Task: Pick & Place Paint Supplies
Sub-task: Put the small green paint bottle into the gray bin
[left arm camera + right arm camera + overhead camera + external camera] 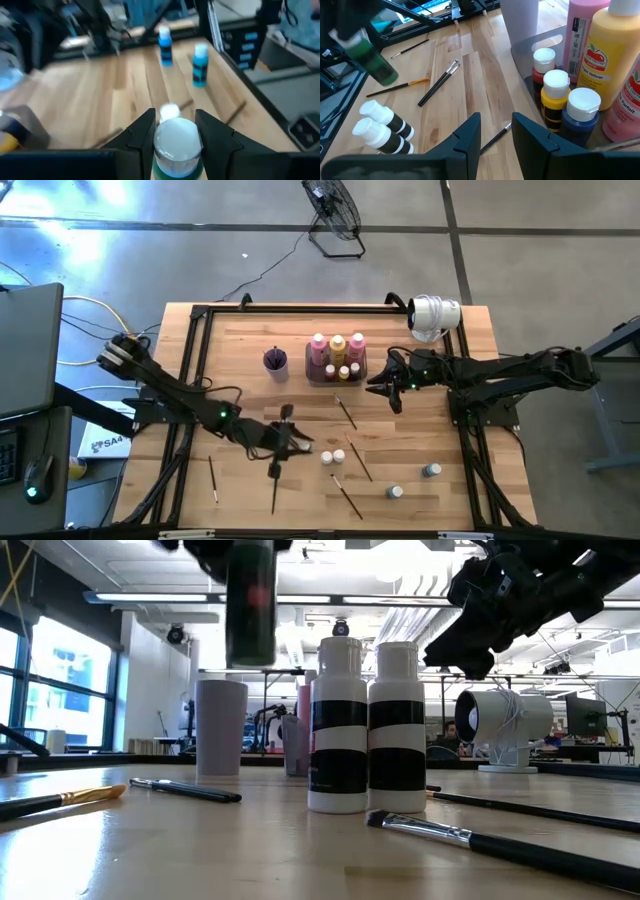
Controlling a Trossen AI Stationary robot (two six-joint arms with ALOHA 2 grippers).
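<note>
Bottles are what you're moving: your left gripper (175,132) is clamped on a green bottle (175,145) with a white cap, held off the table near its middle. Your right gripper (496,131) hovers just beside the tray (525,55), jaws apart and holding nothing. If you carry the green bottle toward the tray while the right arm sits there, the arms could meet, I judge; the tray also looks crowded, so a low entry could topple the red, yellow and blue bottles (555,92) inside. Two black-and-white bottles (332,456) stand below the carried one. From the wrist view you can't see how much of the bottle sits between the jaws; its lower end is cut off.
</note>
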